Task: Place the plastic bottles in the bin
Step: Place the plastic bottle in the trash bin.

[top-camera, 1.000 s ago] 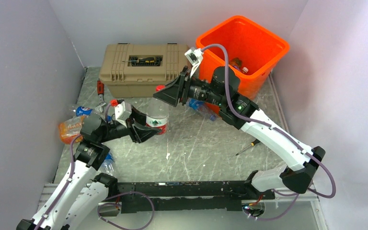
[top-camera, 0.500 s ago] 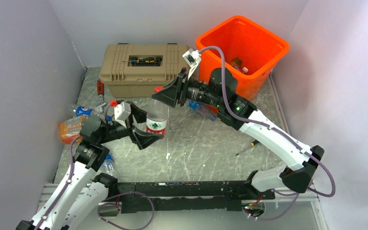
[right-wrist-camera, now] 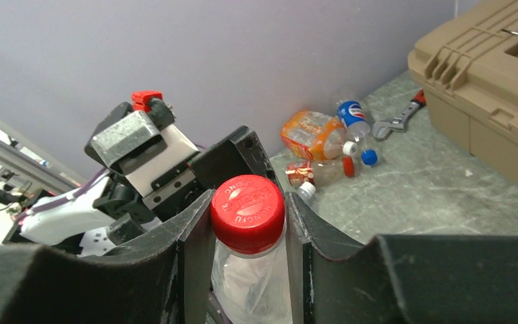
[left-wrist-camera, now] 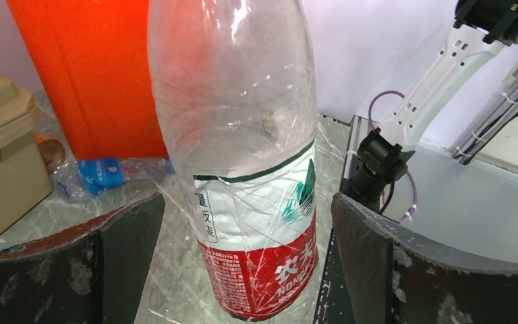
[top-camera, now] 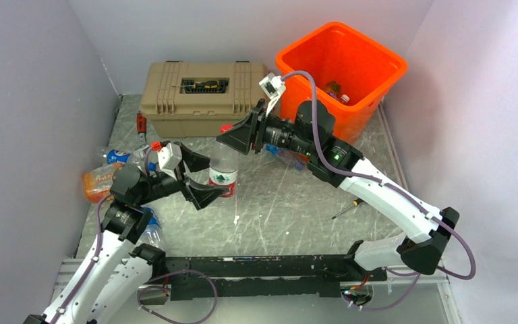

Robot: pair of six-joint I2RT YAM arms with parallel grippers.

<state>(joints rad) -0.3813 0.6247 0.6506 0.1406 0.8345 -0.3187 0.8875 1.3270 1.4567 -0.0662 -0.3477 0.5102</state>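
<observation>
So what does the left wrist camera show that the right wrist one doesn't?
Only left wrist: the red-and-white label on the upright bottle, the orange bin and a crushed blue-labelled bottle at its foot. Only right wrist: the red cap pinched between the right arm's jaws, plus an orange-wrapped bottle, a Pepsi bottle and a wrench. Both: that bottle and the tan toolbox.

bottle (left-wrist-camera: pixel 243 155) top beyond upper edge
</observation>
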